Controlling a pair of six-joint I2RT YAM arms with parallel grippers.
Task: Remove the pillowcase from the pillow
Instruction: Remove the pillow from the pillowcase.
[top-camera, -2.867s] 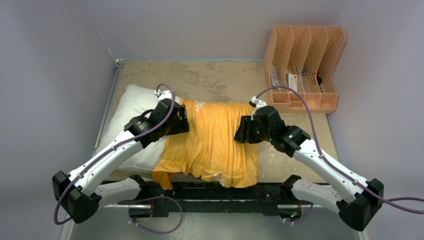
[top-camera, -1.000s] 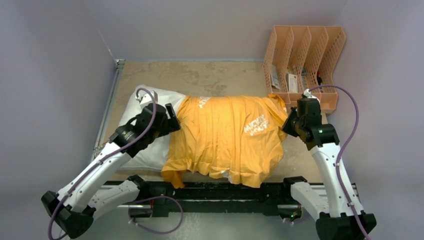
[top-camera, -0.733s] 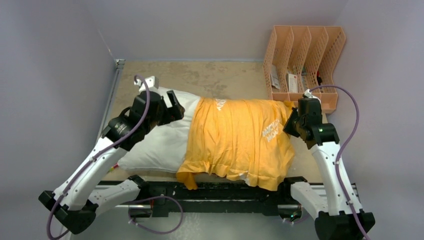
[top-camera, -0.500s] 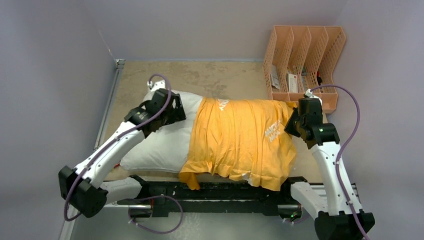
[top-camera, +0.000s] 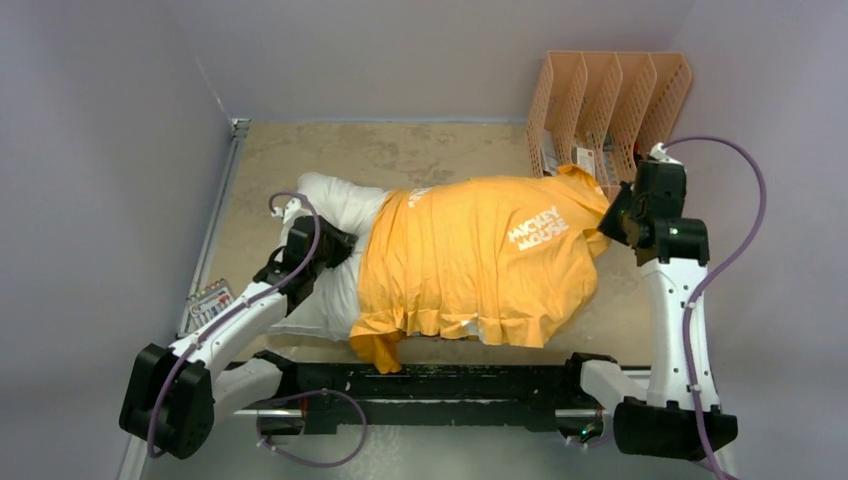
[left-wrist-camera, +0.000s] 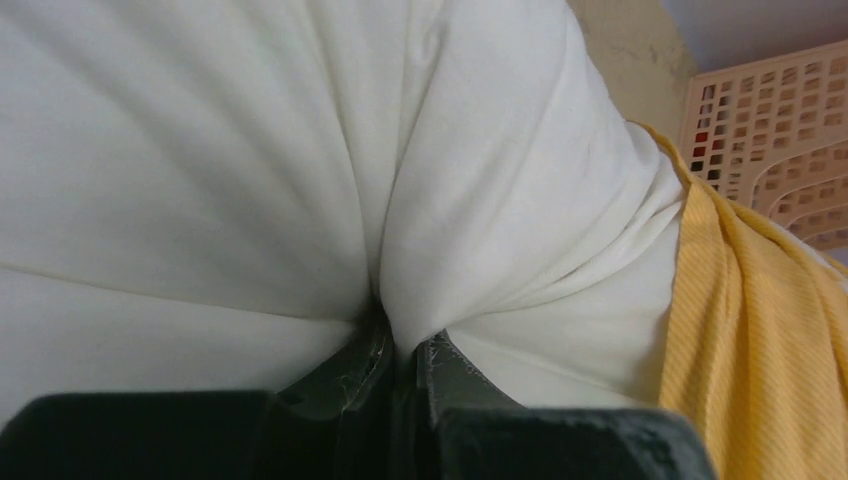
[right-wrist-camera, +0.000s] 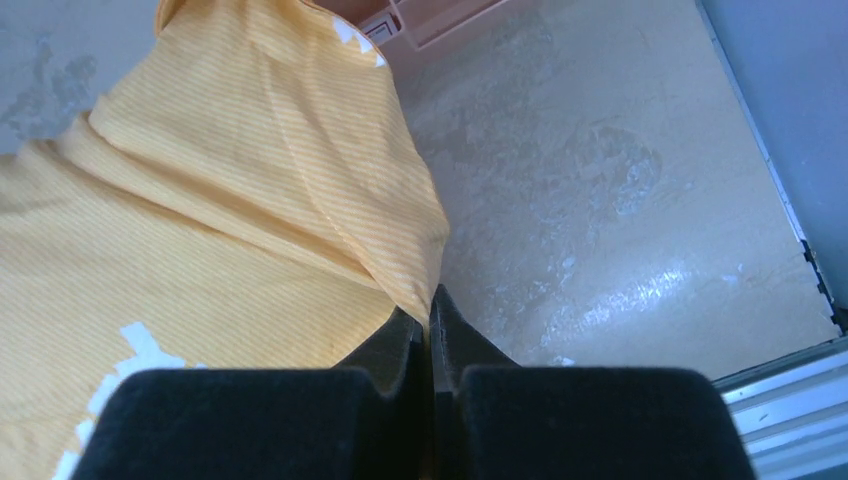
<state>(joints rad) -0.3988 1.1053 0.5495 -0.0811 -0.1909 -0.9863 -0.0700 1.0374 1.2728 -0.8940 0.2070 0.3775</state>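
Stretched farther right, striped orange pillowcase bares plump white pillow.

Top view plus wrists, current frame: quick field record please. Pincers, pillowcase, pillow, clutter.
left pincer: shut on a fold of the pillow
right pincer: shut on the right end of the pillowcase
pillowcase: lettered side up, covers most of the pillow
pillow: left end bare, rest inside the cover
clutter: peach organiser at far right, close to the right pincer
progress: cover not off yet
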